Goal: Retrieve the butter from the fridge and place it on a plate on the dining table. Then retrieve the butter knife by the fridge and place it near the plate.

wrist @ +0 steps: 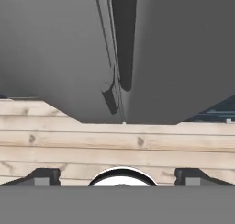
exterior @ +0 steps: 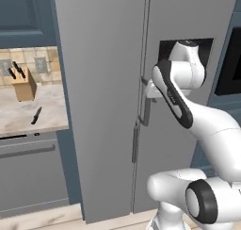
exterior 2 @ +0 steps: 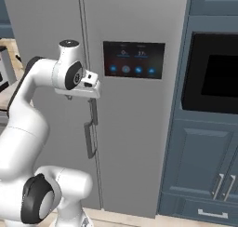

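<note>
The white arm's two-finger gripper [exterior 2: 94, 110] is being held at the slim vertical handles [exterior 2: 90, 140] of the tall grey double-door fridge [exterior: 108, 59], near the seam between the closed doors. In the hand view, the small dark fingertips [wrist: 43, 176] are being shown spread wide apart, with nothing gripped between them. The small slim dark butter knife [exterior: 36, 115] is being seen lying on the beige marbled counter [exterior: 19, 118], beside the tan wooden knife block [exterior: 24, 85].
</note>
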Robot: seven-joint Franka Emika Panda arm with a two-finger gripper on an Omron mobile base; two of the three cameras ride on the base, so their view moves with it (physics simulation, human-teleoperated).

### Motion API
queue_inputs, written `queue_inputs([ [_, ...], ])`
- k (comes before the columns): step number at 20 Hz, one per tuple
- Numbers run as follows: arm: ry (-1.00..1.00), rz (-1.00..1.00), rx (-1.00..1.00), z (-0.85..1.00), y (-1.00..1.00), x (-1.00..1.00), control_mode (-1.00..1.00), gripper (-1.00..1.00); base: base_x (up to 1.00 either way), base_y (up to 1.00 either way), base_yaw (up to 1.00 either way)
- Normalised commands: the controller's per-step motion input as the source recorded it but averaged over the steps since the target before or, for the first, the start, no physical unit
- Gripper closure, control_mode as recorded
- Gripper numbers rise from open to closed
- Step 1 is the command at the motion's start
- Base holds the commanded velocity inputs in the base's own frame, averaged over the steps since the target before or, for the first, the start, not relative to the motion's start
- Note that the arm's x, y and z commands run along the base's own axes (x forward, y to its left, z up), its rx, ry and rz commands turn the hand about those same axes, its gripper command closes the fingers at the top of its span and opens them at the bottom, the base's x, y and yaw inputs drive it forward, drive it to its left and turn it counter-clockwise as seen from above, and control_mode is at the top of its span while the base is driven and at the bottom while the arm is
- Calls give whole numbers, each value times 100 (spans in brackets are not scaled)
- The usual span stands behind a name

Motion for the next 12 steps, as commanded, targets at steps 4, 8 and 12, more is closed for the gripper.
queue_inputs([
  [4,0,0,0,0,0,0,100,-100,0,-6,0],
  [8,-6,0,0,-7,4,8,-100,-100,0,0,0],
  [12,-28,0,0,-46,2,45,-100,-100,0,0,0],
])
